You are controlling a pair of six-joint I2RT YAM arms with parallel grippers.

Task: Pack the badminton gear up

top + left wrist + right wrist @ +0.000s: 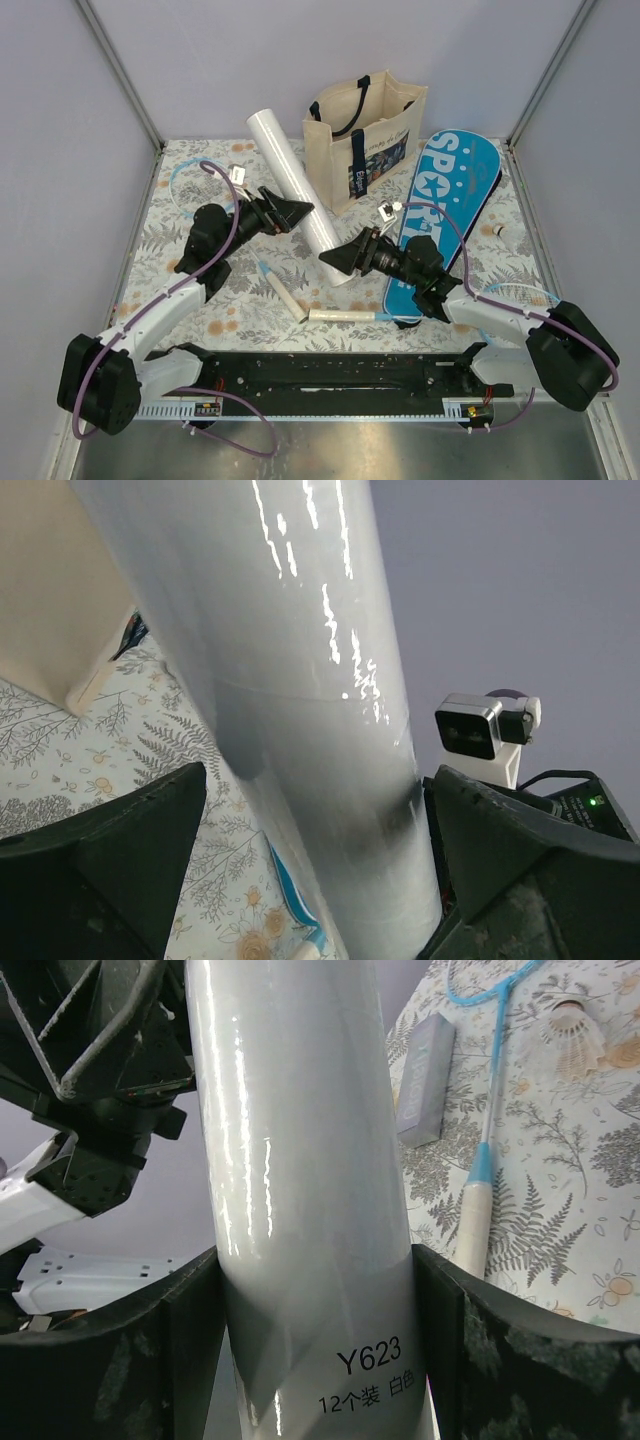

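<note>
Gripping white tube (285, 160), right end effector (337, 259); left end effector (298, 213) open astride; wrist views crop tube ends.

The white tube (300, 1160) carries black print low on its wall, right between the fingers of the right pincer (315, 1305): "Y623", with a smaller line under it, "12个装 白色". Beside that pincer, the blue case (452, 195) bears large white letters, "SPORT". Beyond the pincer, the tote bag (365, 130) has lettering too small to read.
</note>
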